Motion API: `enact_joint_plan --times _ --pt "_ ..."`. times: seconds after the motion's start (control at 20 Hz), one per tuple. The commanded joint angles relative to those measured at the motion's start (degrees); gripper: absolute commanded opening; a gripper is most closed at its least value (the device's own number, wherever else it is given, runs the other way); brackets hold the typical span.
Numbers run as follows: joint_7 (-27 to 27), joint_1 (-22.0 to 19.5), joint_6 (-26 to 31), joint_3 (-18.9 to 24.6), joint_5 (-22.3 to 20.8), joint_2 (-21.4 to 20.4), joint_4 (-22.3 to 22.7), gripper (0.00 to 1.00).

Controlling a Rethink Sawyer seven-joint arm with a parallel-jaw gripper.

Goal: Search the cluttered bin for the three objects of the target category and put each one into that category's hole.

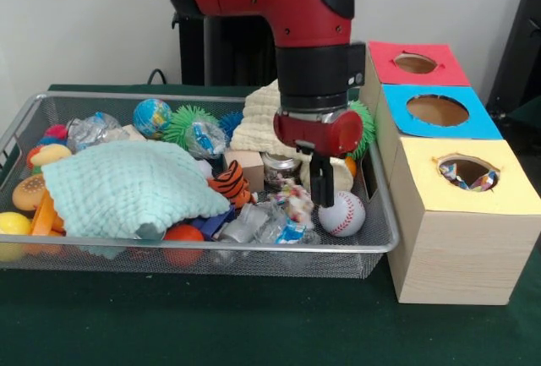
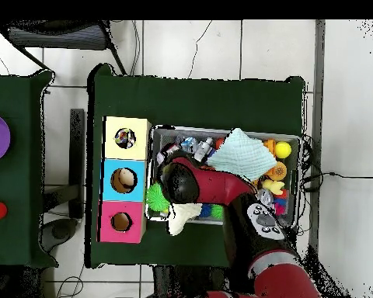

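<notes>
The wire-mesh bin (image 1: 254, 248) is full of toys. My gripper (image 1: 321, 195) hangs low over its right end, just above a baseball (image 1: 342, 214). A small white polka-dot fabric piece (image 1: 297, 201) lies in the bin right beside the gripper, on its left; I cannot tell if they touch. The yellow-topped box (image 1: 507, 197) stands right of the bin, and dotted fabric (image 1: 482, 182) shows inside its round hole (image 1: 463, 165). In the overhead view my arm hides the gripper; the yellow box's hole (image 2: 125, 138) shows coloured fabric.
A mint-green waffle cloth (image 1: 135, 188) covers the bin's middle and a cream waffle cloth (image 1: 258, 121) lies at the back. A tiger toy (image 1: 230, 184), a jar (image 1: 281, 167), a green spiky ball (image 1: 188, 121) and crumpled wrappers crowd around. Blue-topped (image 1: 435, 111) and red-topped (image 1: 414, 63) boxes stand behind the yellow one.
</notes>
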Motion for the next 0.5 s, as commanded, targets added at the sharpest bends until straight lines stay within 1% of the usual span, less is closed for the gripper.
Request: enact_joint_plan --times 0.05,0.2,0.3,0.45,0.5 --pt "9.00 0.76 3.99 0.24 5.14 -9.09 5.49 0.00" --pt "7.76 0.88 5.94 0.28 6.15 -10.17 5.70 0.00" --pt "7.38 0.97 5.97 -0.06 6.65 -10.31 5.87 0.00" --pt "5.04 2.64 5.37 -3.15 5.13 -9.54 4.49 0.00" --pt "3.91 2.88 5.88 -3.77 4.72 -9.22 4.01 1.00"
